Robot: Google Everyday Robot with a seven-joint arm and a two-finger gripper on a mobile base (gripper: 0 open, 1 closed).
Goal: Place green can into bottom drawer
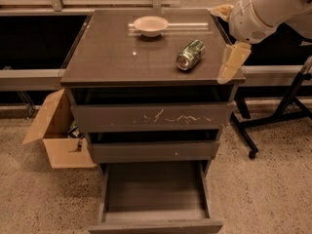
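Green can [190, 54] lies on its side on the cabinet top [112, 57], right of centre. Gripper [233, 62] hangs at the top's right edge, near the can; it is fully open. Bottom drawer [155, 191] stands pulled out.

The arm [278, 4] was white and smooth, made of fat rounded segments with a thin dark seam near the wrist. The gripper [233, 62] was pale cream-yellow, flat and tapering, at the right edge of the cabinet [122, 57].
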